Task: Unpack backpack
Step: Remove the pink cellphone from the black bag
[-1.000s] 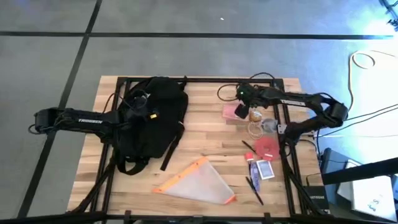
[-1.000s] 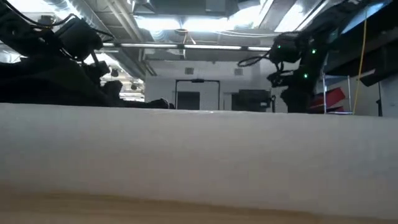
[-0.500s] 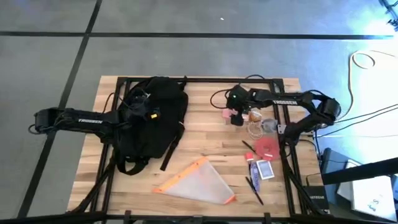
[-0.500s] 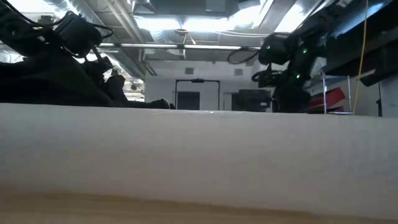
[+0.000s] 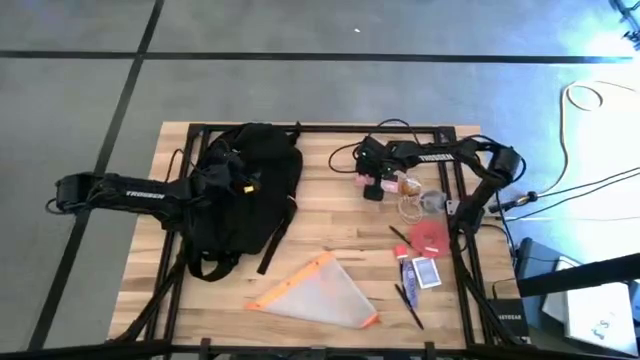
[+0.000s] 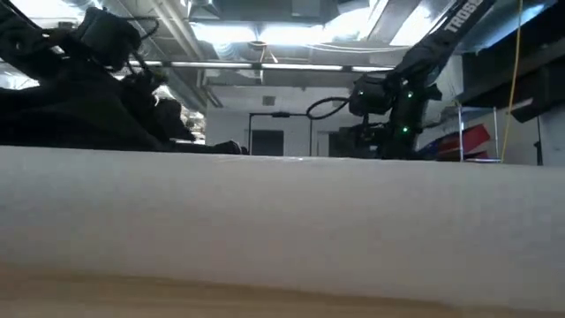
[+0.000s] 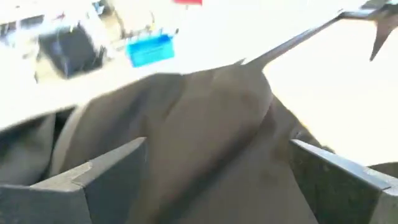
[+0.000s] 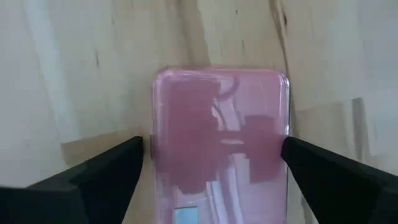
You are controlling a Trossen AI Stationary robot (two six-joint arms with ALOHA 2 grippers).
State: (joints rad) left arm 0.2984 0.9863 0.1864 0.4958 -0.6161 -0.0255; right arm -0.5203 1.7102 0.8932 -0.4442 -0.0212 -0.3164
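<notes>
The light wooden tabletop [image 5: 320,215] sits on a grey floor [image 5: 90,90] crossed by dark lines. The backpack [image 5: 245,195] lies on its left half, with the left tool [image 5: 232,172] wide open over the black fabric, holding nothing. The right tool [image 8: 211,158] hangs spread open around a pink case [image 8: 221,146] lying flat. A pouch [image 5: 315,292] lies near the front edge.

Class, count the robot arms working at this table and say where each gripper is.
2. The left gripper is open over the backpack on the table's left side. The right gripper is open, straddling the pink case right of centre. None looks hidden.
</notes>
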